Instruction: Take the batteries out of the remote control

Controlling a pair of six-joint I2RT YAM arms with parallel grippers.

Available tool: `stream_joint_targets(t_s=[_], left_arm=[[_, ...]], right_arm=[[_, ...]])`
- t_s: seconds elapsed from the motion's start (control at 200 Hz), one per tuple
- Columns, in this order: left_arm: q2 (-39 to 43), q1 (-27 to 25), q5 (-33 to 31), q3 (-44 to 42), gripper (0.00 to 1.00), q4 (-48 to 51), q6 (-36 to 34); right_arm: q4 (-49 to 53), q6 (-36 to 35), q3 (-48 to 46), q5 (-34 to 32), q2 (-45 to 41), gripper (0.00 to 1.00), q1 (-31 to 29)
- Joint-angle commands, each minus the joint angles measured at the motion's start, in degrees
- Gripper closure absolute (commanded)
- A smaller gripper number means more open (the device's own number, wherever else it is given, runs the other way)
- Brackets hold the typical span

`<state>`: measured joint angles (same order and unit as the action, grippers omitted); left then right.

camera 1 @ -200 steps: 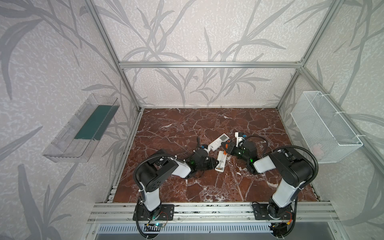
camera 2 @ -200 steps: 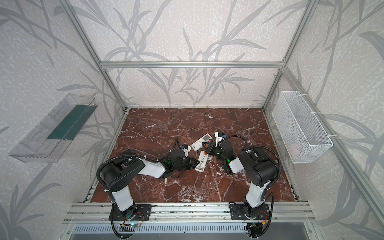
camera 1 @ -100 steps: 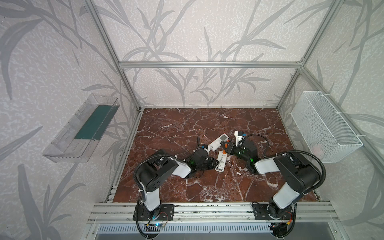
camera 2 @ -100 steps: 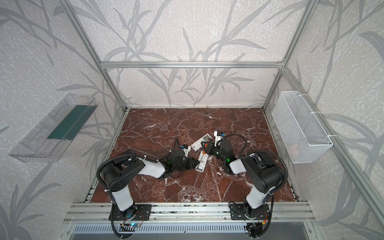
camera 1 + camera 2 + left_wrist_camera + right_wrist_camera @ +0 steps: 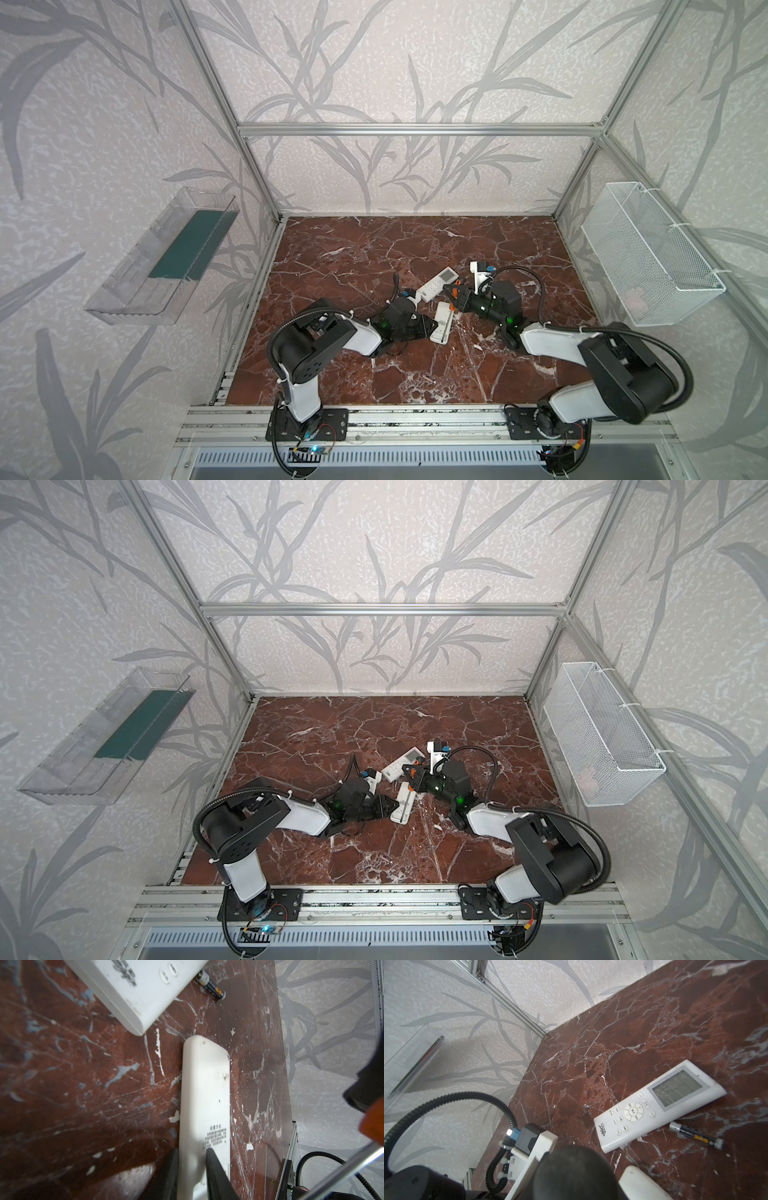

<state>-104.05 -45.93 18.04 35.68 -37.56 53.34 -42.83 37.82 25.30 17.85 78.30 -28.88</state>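
Note:
A white remote control [image 5: 443, 326] [image 5: 204, 1093] lies face down near the table's middle. My left gripper [image 5: 428, 326] [image 5: 192, 1159] is shut on its near end, one finger along its side and one on its back. A second remote [image 5: 436, 284] [image 5: 654, 1105] lies face up just behind it. One dark battery [image 5: 211, 985] [image 5: 695, 1135] lies loose on the table beside that remote. My right gripper [image 5: 454, 293] [image 5: 414, 773] is shut on an orange-handled screwdriver [image 5: 373, 1126], whose metal shaft slants toward the held remote. A dark round shape [image 5: 575, 1174] hides the right jaws in the right wrist view.
A white wire basket [image 5: 648, 257] hangs on the right wall. A clear plastic tray [image 5: 166, 257] with a green base hangs on the left wall. Aluminium frame posts stand at the table's corners, and a rail runs along the front edge.
The right arm's elbow has swung outward to the right and lower, while its gripper stayed by the remotes. The left arm and both remotes have not moved.

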Motion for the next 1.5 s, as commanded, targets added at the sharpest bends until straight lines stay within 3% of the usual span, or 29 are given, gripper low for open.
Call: stream_joint_targets(t_s=[0.0,0.18,0.805,1.165,1.3,1.495], left_arm=[[-1.59,0.37,0.11,0.05,0.74,7.05,-1.37],[-2.17,0.61,0.5,1.01,0.74,7.24,-1.82],[3.29,1.18,-0.42,1.89,0.73,13.51,-6.02],[12.79,1.15,-4.33,7.44,0.64,30.7,-16.43],[16.91,1.19,-7.61,9.41,0.63,37.73,-21.3],[21.76,1.18,-11.67,11.56,0.63,46.67,-27.49]], right_arm=[[12.34,-7.6,-0.21,-3.01,-8.74,1.0,-2.88],[17.22,-10.11,-1.61,-6.92,-15.31,1.0,-3.2],[21.2,-11.75,0.97,-6.46,-16.44,1.0,-3.28],[32.59,-13.34,4.65,-10.17,-16.23,1.0,-3.23],[41.73,-13.44,8.24,-11.8,-15.2,1.0,-0.07],[54.93,-14.62,14.07,-7.62,-11.77,1.0,8.47]])
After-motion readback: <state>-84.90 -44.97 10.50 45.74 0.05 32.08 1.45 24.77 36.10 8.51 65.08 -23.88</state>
